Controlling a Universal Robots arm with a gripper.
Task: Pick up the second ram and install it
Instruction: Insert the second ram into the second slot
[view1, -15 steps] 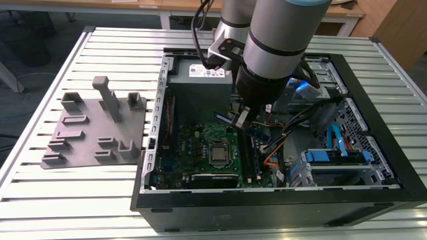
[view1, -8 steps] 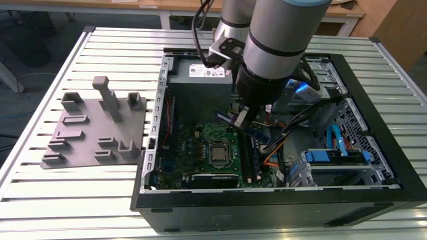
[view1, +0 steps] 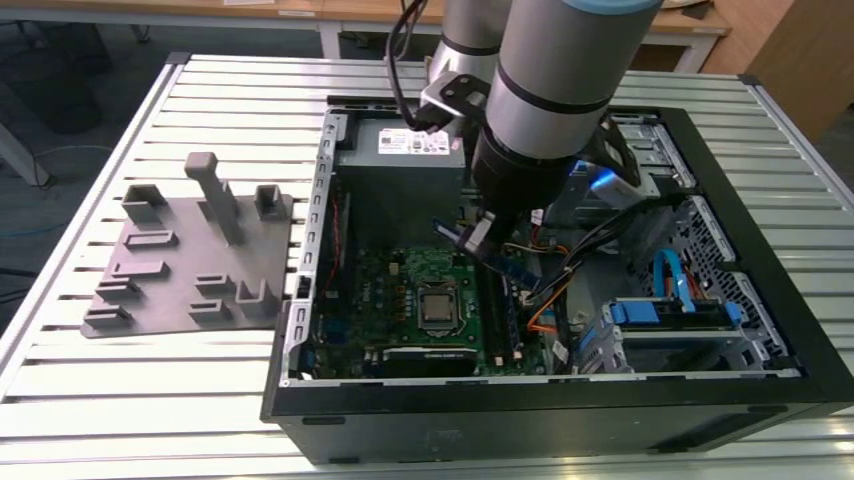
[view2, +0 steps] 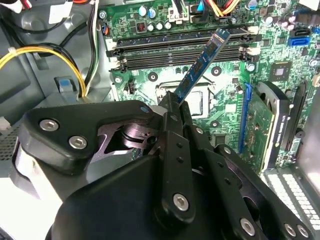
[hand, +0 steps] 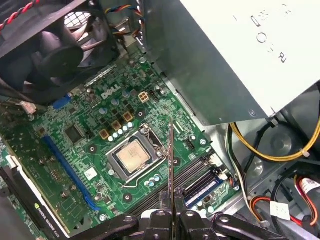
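Note:
My gripper is shut on the second ram, a narrow dark blue strip that sticks out from between the black fingers. In the first wrist view the second ram is edge-on, a thin dark line rising from the gripper. It hangs above the green motherboard, tilted toward the black memory slots, and does not touch them. One slot holds another blue strip. In the exterior view the gripper is inside the open computer case, over the motherboard.
A grey slotted tray lies on the slatted table at the exterior view's left. Inside the case are the power supply, a fan, the processor socket, an expansion card, yellow cables and a drive cage.

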